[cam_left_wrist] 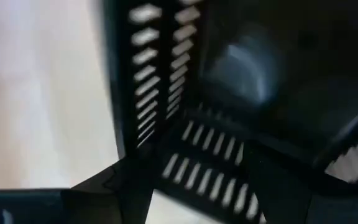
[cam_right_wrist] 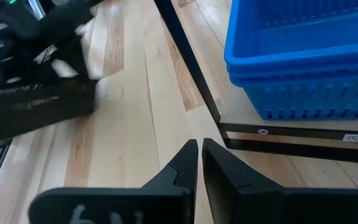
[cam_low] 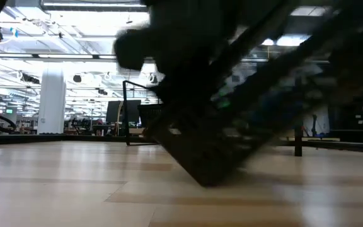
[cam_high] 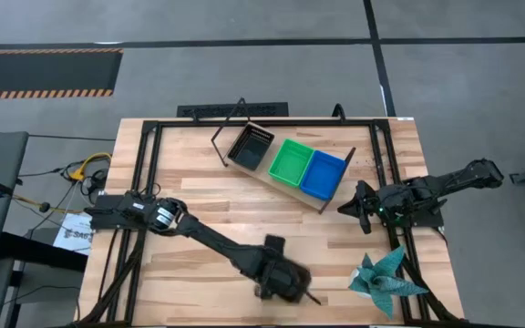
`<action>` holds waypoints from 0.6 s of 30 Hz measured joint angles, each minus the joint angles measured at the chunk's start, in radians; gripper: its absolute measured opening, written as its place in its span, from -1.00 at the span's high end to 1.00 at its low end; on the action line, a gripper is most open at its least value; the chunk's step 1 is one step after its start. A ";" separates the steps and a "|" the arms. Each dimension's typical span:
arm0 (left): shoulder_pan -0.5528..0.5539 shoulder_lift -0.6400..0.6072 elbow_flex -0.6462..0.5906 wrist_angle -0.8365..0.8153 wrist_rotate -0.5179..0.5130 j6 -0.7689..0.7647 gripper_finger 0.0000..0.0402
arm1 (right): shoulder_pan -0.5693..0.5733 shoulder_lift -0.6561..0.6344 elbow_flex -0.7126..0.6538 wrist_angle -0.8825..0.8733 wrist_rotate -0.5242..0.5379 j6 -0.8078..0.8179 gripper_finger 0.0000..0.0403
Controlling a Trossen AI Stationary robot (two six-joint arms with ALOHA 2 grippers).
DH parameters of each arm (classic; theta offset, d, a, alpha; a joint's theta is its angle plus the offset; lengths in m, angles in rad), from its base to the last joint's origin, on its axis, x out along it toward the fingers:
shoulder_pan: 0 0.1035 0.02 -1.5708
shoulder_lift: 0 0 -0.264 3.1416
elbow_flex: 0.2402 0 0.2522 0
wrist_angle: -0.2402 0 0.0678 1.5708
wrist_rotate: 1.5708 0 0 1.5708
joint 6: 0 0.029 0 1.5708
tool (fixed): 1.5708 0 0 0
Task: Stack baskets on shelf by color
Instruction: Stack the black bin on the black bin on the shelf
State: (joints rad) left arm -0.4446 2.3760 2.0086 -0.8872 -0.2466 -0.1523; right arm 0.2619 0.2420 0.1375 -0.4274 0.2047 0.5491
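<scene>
At a black basket (cam_high: 285, 276) near the table's front edge, our left gripper (cam_high: 276, 273) has its jaws part open at what looks like the basket's slotted wall, and the low view shows the basket tilted with one corner down on the table (cam_high: 199, 210). We judge it light, stiff and thin-walled, with a slick plastic finish; the rim or a perforated wall is the sensible hold, as a pinch there should not crush it but may let it swing. The shelf (cam_high: 335, 196) lies well beyond these jaws, carrying a black basket (cam_high: 250, 147), a green basket (cam_high: 291, 161) and a blue basket (cam_high: 323, 174) side by side. Our right gripper (cam_right_wrist: 199, 163) waits just beside the shelf's blue end, jaws nearly closed and empty. Off to the side of the part-open jaws rests a teal star (cam_high: 386, 278), clear of the likely path; the shelf's wire end frame beside the black slot is the nearer obstacle.
</scene>
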 joint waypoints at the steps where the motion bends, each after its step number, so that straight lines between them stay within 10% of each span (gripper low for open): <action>1: 0.009 0.000 0.000 -0.055 -0.026 -0.001 -0.14 | 0.000 0.000 0.000 0.000 0.000 0.000 0.75; 10: 0.076 -0.005 0.001 -0.485 -0.307 -0.051 -0.14 | 0.000 0.000 0.001 0.000 0.000 0.000 0.75; 18: 0.078 -0.008 0.123 -0.685 -0.298 -0.170 -0.14 | 0.000 0.000 0.001 0.001 0.000 0.001 0.75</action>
State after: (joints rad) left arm -0.3662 2.3679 2.1311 -1.5718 -0.5445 -0.3222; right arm 0.2619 0.2420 0.1387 -0.4267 0.2047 0.5497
